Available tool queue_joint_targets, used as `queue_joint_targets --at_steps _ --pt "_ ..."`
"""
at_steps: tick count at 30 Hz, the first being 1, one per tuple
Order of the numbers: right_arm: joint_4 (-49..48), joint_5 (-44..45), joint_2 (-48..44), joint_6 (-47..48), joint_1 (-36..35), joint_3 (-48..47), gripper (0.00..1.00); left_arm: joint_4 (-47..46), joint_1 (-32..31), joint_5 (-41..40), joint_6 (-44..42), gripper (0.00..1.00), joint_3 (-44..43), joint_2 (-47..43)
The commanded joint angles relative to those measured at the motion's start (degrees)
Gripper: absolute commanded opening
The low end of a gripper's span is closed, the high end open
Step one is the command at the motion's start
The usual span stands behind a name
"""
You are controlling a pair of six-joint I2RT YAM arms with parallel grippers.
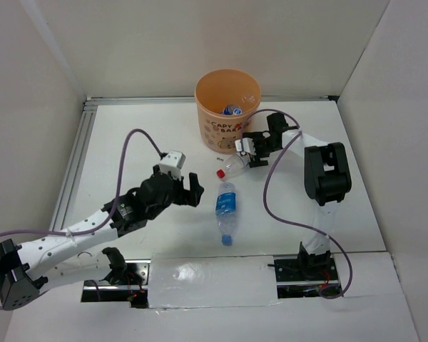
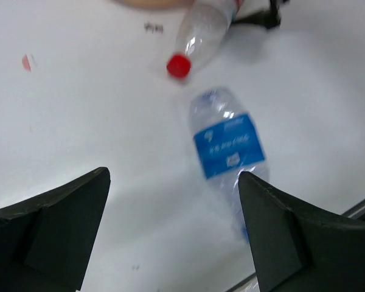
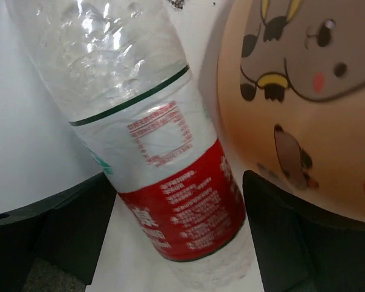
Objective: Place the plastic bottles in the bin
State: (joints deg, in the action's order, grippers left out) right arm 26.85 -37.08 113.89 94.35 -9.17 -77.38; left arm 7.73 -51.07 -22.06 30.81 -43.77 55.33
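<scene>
Right beside the round orange bin (image 3: 316, 121) is a clear dimpled bottle (image 3: 152, 152).

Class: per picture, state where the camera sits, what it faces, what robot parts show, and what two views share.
Top external: high behind; looks down on left arm, right arm, the round orange plastic bin.
Left wrist: past the left hand, the blue-labelled clear plastic bottle.
Right wrist: past the right hand, the red-labelled clear plastic bottle beside the bin.
Both wrist views show the red-labelled bottle.
</scene>
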Motion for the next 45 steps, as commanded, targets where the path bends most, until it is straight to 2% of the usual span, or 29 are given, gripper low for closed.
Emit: queue_joint_targets --at_steps 1,2,4,5,9,11,13,18,25,27,30,31,32,34,35,37,40,45 --pt "5.12 2.45 2.66 6.71 -0.76 -3.56 0.87 2.38 -2.71 -4.21 7.50 0.99 1.75 -1.19" --pt "8.62 2.97 3.35 8.99 -0.76 -3.56 0.79 2.38 -4.03 -5.26 8.99 0.99 1.76 -1.19" --pt "12.33 3.50 3.36 11.99 -0.76 -3.56 0.72 2.38 -4.57 -5.88 9.70 0.99 3.24 -1.19" --pt "15.13 3.51 2.84 13.66 -0.76 -2.69 0.59 1.86 -5.44 -5.88 9.71 0.99 3.25 -1.19" --pt "18.50 2.64 -1.54 14.55 1.25 1.95 0.38 1.33 -6.67 -5.36 9.71 0.99 2.56 0.22" --pt "19.81 -1.48 -7.67 14.03 3.09 5.47 0.32 1.94 -8.07 -6.31 9.71 0.99 0.80 1.79" --pt "20.69 -4.38 -9.37 14.02 4.50 7.15 0.29 2.73 -8.08 -6.32 9.18 0.99 0.27 1.80" --pt "27.28 -14.67 -22.09 12.37 8.99 8.48 0.25 1.24 -9.31 -7.38 9.71 0.99 1.76 0.49" --pt "31.25 -28.65 -32.92 5.70 13.65 1.72 0.24 0.01 -9.84 -6.86 8.66 0.99 2.37 -0.05" --pt "28.63 -31.64 -34.69 1.74 13.65 0.40 0.24 -1.57 -9.84 -6.33 8.66 0.99 2.99 0.65" --pt "15.81 -35.07 -37.68 -12.22 13.65 -1.10 0.24 -4.03 -9.84 -4.57 8.13 0.99 3.60 2.84" --pt "7.77 -35.60 -38.29 -20.26 13.65 -1.10 0.24 -4.03 -9.84 -3.87 7.52 0.99 3.60 3.72" --pt "4.30 -35.61 -38.30 -23.39 12.78 -2.93 0.24 -4.82 -9.84 -3.25 6.90 0.99 3.60 4.51" --pt "-1.16 -36.22 -36.81 -27.96 10.93 -5.40 0.24 -5.44 -9.84 -2.72 6.38 0.99 2.90 6.97" --pt "-7.54 -35.70 -32.98 -33.03 7.97 -10.28 0.24 -6.31 -9.84 -1.50 6.37 0.99 2.38 8.55" --pt "-10.82 -34.03 -29.72 -35.09 6.81 -13.90 0.24 -6.85 -9.84 -0.71 6.37 0.99 1.76 9.96" --pt "-14.18 -30.95 -22.25 -35.72 2.67 -22.24 0.24 -9.91 -9.84 1.22 6.37 0.99 1.76 11.81" --pt "-12.96 -28.84 -8.70 -36.24 -2.25 -37.38 0.27 -11.59 -9.84 2.37 6.37 0.99 -0.17 17.00"
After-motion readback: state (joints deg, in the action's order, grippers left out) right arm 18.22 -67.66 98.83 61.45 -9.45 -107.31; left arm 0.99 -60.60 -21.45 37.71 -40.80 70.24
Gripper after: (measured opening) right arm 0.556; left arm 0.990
